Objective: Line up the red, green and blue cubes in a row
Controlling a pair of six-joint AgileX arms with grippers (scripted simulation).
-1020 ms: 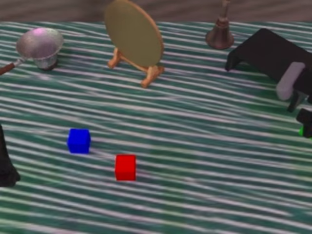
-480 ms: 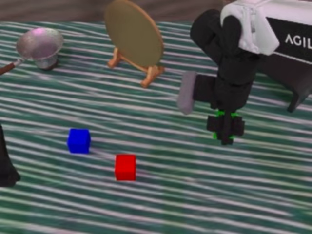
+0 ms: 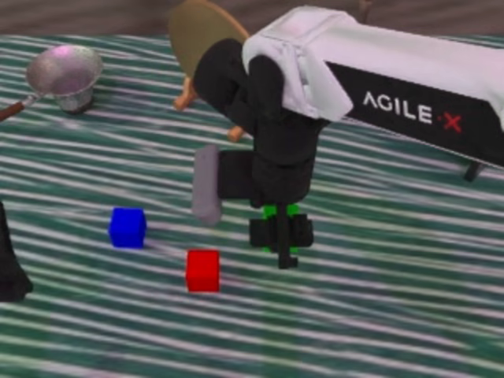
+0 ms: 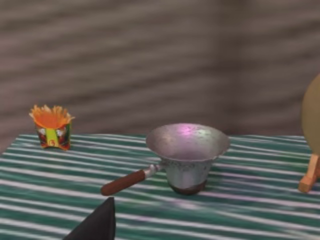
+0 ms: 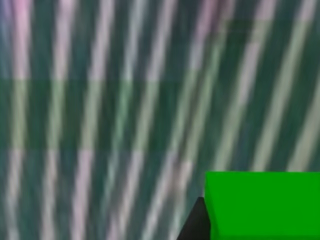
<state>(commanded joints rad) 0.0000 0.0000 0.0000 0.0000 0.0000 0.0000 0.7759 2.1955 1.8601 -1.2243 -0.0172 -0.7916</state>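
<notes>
The blue cube (image 3: 127, 227) and the red cube (image 3: 202, 270) rest on the striped green cloth at the left of centre, red nearer the front and to the right of blue. My right gripper (image 3: 281, 232) hangs just right of the red cube, slightly farther back, shut on the green cube (image 3: 271, 211). Only slivers of green show beside the fingers from above. The right wrist view has the green cube (image 5: 262, 205) filling a corner above the cloth, one dark fingertip (image 5: 197, 222) against its side. My left arm (image 3: 11, 268) is parked at the table's left edge.
A round wooden disc (image 3: 197, 31) on a stand stands at the back, partly behind my right arm. At the back left sits a metal pan (image 3: 64, 72) with a brown handle, with a small orange-topped box (image 4: 51, 127) beyond it in the left wrist view.
My right arm has swept from the table's right edge leftward and forward, carrying the green cube to just right of the red one. The blue and red cubes and the left arm stayed put.
</notes>
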